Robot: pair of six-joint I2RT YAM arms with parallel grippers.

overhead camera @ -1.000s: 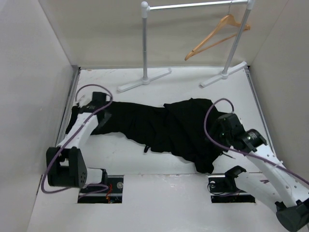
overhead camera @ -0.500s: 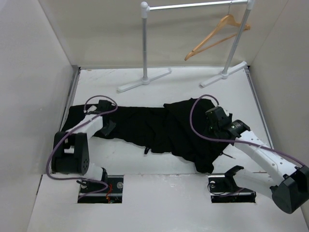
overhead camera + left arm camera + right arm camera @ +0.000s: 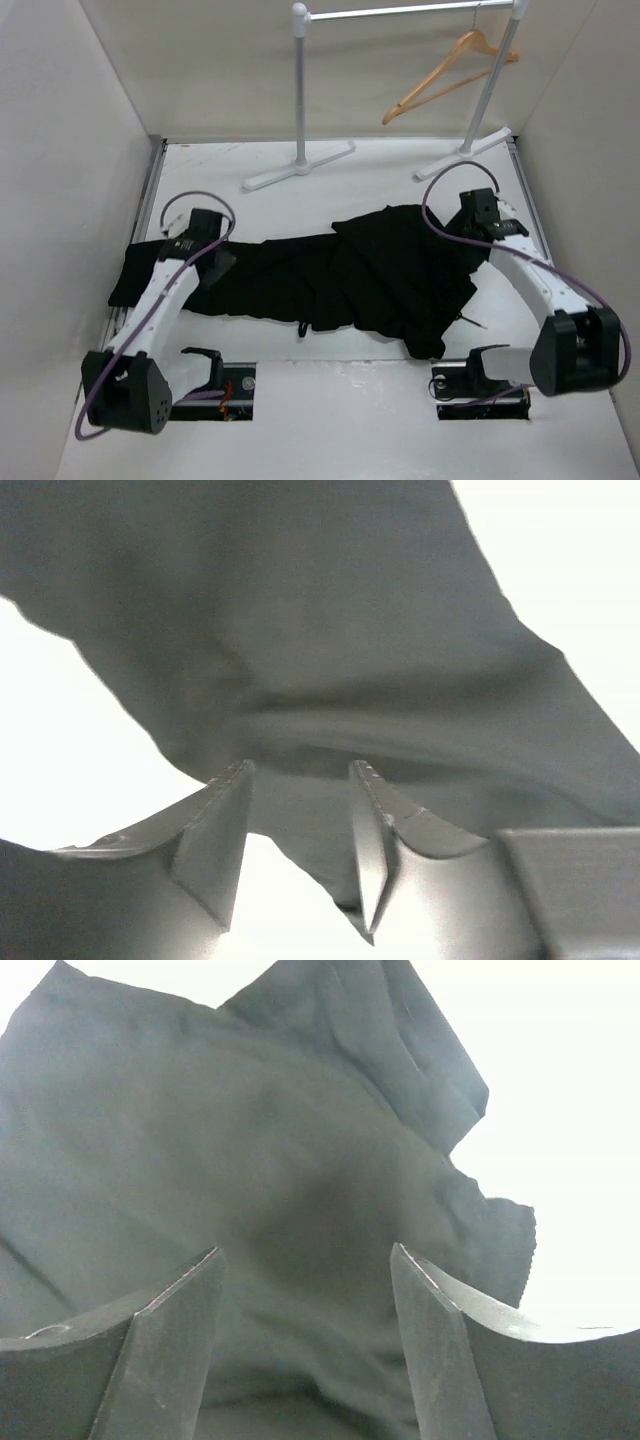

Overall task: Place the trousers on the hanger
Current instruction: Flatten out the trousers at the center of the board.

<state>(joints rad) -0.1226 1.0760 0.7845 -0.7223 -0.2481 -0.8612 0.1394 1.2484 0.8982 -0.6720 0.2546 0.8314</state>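
Note:
The black trousers lie crumpled across the table, one leg reaching the left wall. The tan wooden hanger hangs on the rail at the back right, far from both grippers. My left gripper is over the left leg; in the left wrist view it is open, with the fabric's edge running between the fingers. My right gripper is at the trousers' far right edge; in the right wrist view it is wide open just above the cloth.
The grey metal rail stand has two posts and white feet at the back of the table. White walls enclose left, right and back. Two cable slots sit at the near edge.
The right arm moved a short way farther back to the trousers' far right edge. The left arm shifted, and the left leg now stretches further toward the left wall.

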